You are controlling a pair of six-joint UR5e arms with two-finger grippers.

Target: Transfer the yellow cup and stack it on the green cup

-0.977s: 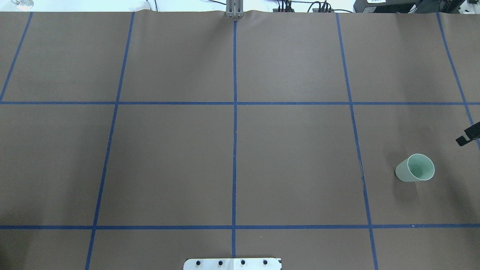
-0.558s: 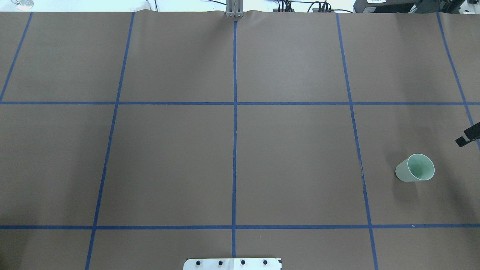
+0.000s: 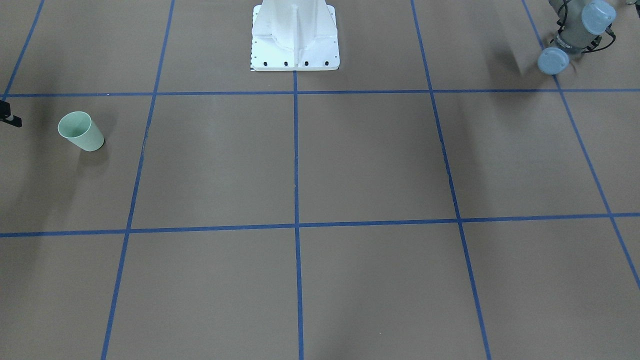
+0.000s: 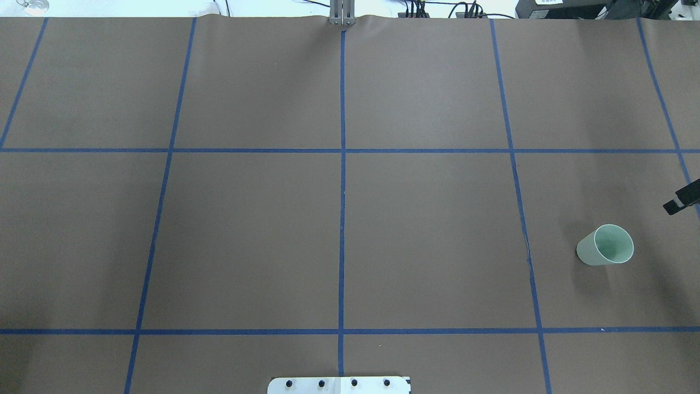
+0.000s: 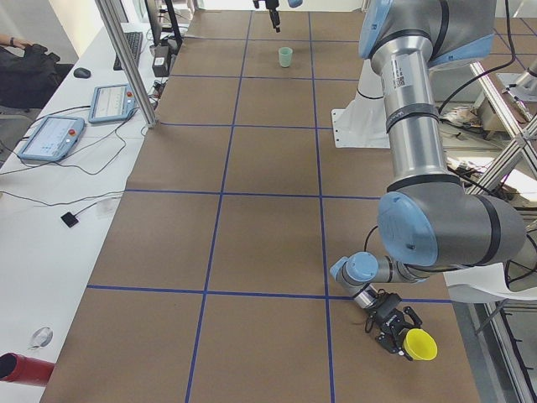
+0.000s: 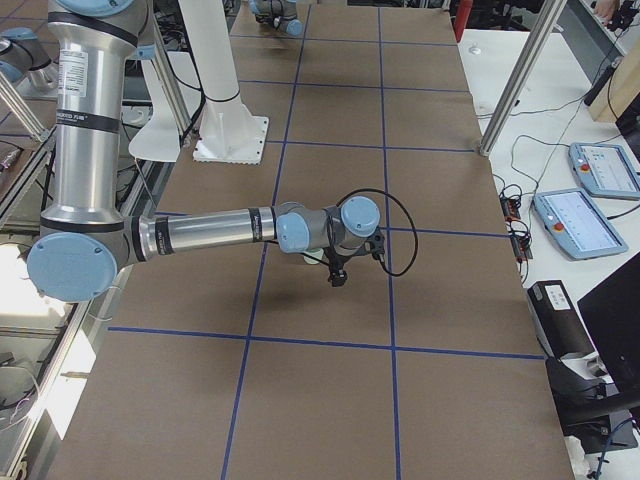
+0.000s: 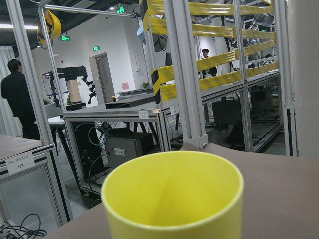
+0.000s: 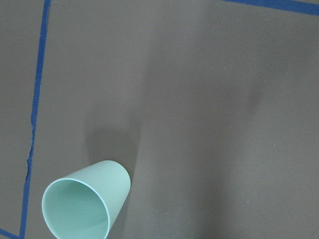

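The yellow cup (image 7: 172, 194) fills the lower middle of the left wrist view, its mouth facing the camera. In the exterior left view the yellow cup (image 5: 418, 344) is at the tip of my left gripper (image 5: 393, 326), low over the table's near corner; the gripper is closed on the cup. The green cup (image 4: 606, 246) stands upright and empty on the table's right side; it also shows in the front view (image 3: 80, 131) and the right wrist view (image 8: 84, 204). My right gripper (image 4: 680, 201) hangs above and beside it, only a black tip showing, state unclear.
The brown table cover (image 4: 251, 241) carries a blue tape grid. The robot's white base (image 3: 295, 35) stands at the middle of the near edge. A side bench holds tablets (image 5: 52, 137) and cables. A metal frame post (image 5: 126, 59) stands by the table's edge.
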